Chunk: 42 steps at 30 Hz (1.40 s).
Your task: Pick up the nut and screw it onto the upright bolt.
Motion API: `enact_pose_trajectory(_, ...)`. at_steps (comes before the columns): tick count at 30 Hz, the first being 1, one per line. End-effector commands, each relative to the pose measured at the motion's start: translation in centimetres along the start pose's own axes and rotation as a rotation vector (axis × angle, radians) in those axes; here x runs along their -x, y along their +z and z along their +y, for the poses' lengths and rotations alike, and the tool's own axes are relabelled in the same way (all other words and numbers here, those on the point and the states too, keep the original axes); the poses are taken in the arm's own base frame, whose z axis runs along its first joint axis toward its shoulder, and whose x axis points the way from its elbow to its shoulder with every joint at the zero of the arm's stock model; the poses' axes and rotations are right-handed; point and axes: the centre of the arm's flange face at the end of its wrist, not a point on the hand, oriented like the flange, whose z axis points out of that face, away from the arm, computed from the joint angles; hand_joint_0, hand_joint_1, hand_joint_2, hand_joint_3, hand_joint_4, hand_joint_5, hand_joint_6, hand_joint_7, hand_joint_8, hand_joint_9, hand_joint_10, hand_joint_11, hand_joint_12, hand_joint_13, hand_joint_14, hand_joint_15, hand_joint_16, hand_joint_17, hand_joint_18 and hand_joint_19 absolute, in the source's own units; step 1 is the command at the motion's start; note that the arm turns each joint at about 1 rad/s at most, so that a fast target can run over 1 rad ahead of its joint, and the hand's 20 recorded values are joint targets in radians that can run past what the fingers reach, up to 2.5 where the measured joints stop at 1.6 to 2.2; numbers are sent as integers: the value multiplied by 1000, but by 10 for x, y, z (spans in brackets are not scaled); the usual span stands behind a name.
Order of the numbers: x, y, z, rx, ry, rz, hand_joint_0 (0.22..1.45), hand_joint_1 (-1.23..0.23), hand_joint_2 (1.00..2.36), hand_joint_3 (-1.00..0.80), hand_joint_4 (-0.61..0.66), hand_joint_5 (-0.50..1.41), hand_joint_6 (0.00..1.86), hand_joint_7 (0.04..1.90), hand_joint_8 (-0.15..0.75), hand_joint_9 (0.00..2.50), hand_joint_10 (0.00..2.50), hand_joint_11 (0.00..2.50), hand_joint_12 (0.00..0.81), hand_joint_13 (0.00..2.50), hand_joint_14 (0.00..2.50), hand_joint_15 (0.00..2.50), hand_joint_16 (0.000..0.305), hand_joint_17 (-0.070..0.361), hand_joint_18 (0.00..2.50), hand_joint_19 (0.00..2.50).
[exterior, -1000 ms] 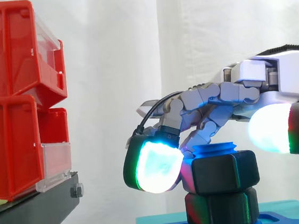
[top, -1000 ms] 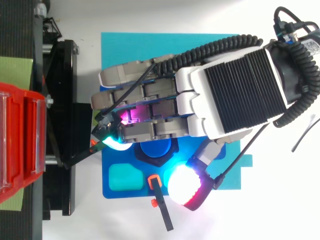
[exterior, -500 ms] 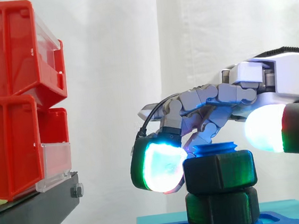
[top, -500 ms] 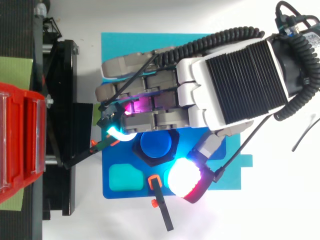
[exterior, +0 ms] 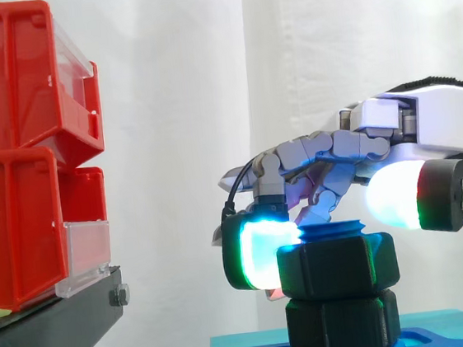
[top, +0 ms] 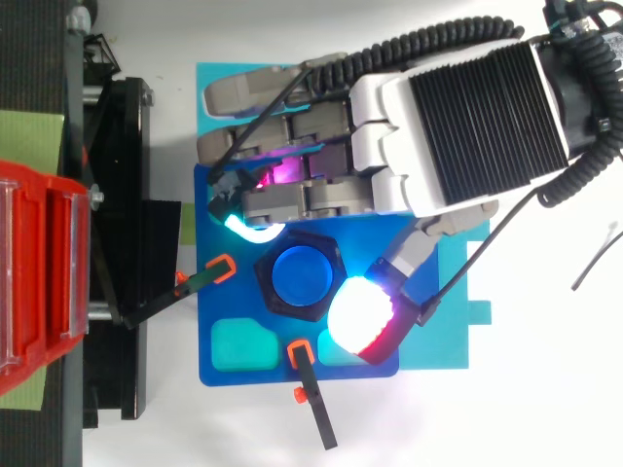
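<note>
A black hex nut point(exterior: 336, 266) sits on the upright blue bolt point(top: 300, 275), whose top point(exterior: 331, 231) pokes out above it. Below it is a second black hex piece point(exterior: 343, 327) on the blue base plate point(top: 219, 302). My hand point(top: 458, 126) reaches in from the right with curled fingers over the nut. One glowing fingertip point(exterior: 261, 253) lies against the nut's far left side, partly behind it. The white thumb pad point(top: 358, 316) sits at the nut's near right top edge.
Red bins point(exterior: 15, 163) stand stacked on a black stand point(top: 117, 243) to the left. The base plate lies on a teal mat point(top: 443, 321). Two black clamps with orange tips point(top: 219, 270) point(top: 302, 355) point at the bolt. A teal pocket point(top: 240, 342) is in the plate's corner.
My hand has shifted toward the far side of the bolt. The glowing fingertip slid from in front of the nut's left side to behind it, and the nut's faces have turned.
</note>
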Motion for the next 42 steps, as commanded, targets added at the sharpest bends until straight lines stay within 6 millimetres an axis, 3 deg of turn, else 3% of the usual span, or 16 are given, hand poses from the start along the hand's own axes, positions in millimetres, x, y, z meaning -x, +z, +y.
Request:
enact_pose_trajectory(1,1,-2,-3,-1,-1,-1,511,-224,1000,-500,155,21,504,1336,243,1039,0,0,251,610,0,0,34,77,228,0)
enact_pose_trajectory(10,7,-3,-10,0,-11,-14,516,-211,1000,-500,122,45,501,1401,240,1109,0,0,237,668,0,0,32,73,307,0)
enact_pose_trajectory(13,18,2,-13,13,-22,-33,507,-185,1000,-500,197,-3,505,1185,230,1040,0,0,249,589,0,0,35,79,221,0)
enact_pose_trajectory(15,29,8,-15,28,-31,-51,494,-172,1000,-500,229,-44,504,968,214,882,0,0,280,413,0,0,37,83,2,0)
enact_pose_trajectory(20,34,11,-14,47,-18,-63,483,-156,1000,-500,200,-73,503,806,205,774,0,0,299,312,0,0,38,86,0,0)
enact_pose_trajectory(42,26,29,18,58,38,-37,491,-119,1000,-500,204,-64,503,813,211,797,0,0,293,365,0,0,38,86,0,0)
